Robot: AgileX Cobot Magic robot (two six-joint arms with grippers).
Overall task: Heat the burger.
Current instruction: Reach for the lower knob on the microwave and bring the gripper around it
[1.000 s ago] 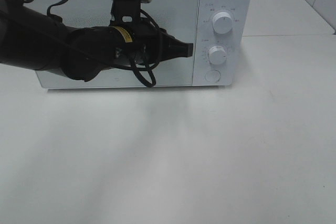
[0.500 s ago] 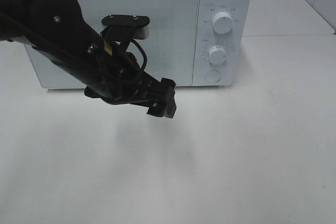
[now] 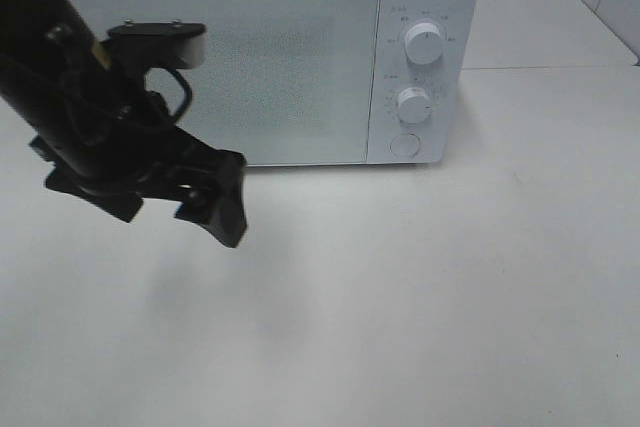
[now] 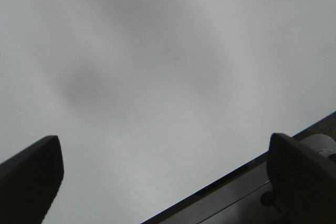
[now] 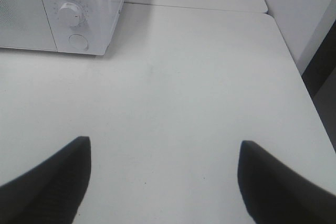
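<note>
Hovering near the shut microwave (image 3: 215,67), left hand (image 4: 165,177) and right hand (image 5: 163,182) are spread, empty; burger unseen, presumably inside heating.

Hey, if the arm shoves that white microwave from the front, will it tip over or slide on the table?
Probably neither. The microwave is a wide, low box sitting flat on the table, so tipping seems unlikely. It looks bulky, so it is likely heavy to shift. The tabletop looks smooth, so a hard shove might slide it slightly.
</note>
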